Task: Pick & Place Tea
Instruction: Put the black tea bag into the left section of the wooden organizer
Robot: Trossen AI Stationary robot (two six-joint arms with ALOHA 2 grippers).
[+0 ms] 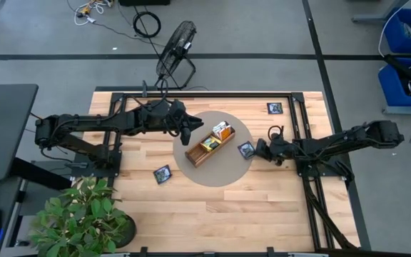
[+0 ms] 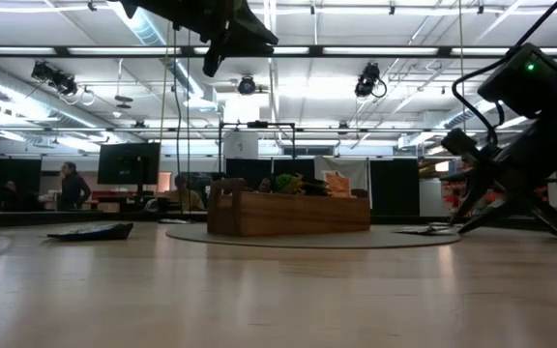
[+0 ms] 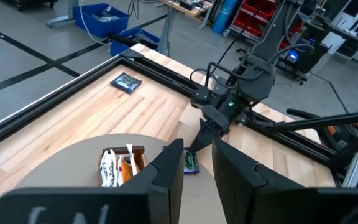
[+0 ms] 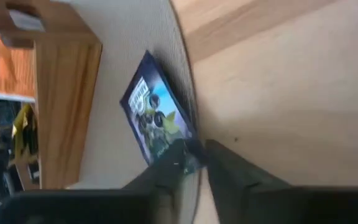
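A navy tea packet [image 1: 246, 150] lies flat at the right edge of the round grey mat [image 1: 220, 173]. My right gripper [image 1: 257, 149] is low beside it and closing on it. The wooden tray [image 1: 197, 155] stands on the mat, with orange-and-white packets [image 1: 223, 130] and yellow-green ones [image 1: 210, 143] standing in it. Two more navy packets lie flat on the bare table, one near the far right corner [image 1: 275, 108] and one left of the mat [image 1: 163, 174]. My left gripper [image 1: 186, 134] hangs open and empty, high over the mat's left side. My right gripper is about to pinch the navy packet by its corner [image 4: 191, 151] nearest the arm, between the two fingertips [image 4: 174, 158]. The fingers come low and slanting from the table's right. The packet still lies on the mat's edge [image 4: 185, 93].
A potted plant [image 1: 84, 214] overhangs the table's near left corner. Black frame rails [image 1: 205, 93] run along the far edge and both sides. A fan [image 1: 177, 43] and cables lie on the floor beyond. Bare wood stretches along the near side [image 1: 227, 214].
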